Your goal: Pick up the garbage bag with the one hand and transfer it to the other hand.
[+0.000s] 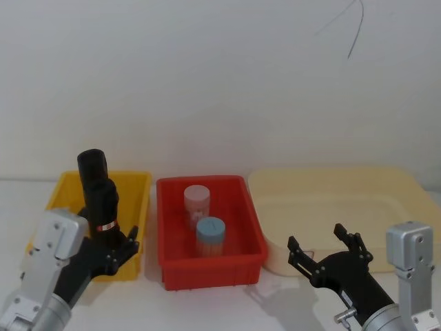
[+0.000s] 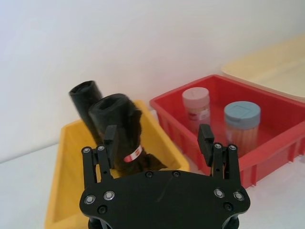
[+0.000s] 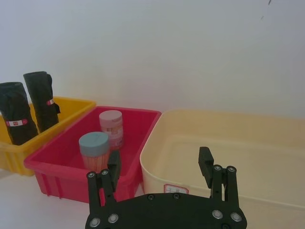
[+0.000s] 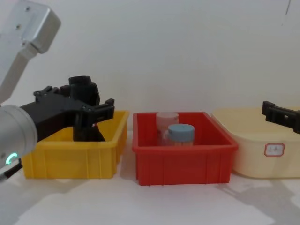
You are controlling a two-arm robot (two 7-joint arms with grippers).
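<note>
The garbage bag (image 2: 121,119) is not yet gripped. Your left claw (image 2: 158,133) hangs released just in front of it at the yellow bin (image 2: 62,181), with one finger overlapping the roll. The span looks off-centre, so I'd shift it before closing. The bag stands nearly upright in the bin, seemingly propped on a second black roll (image 2: 83,98) behind it, which keeps its upper half reachable. Off to the right, your right claw (image 1: 317,238) is spread open near the cream tray (image 1: 386,186), likely placed to receive.
</note>
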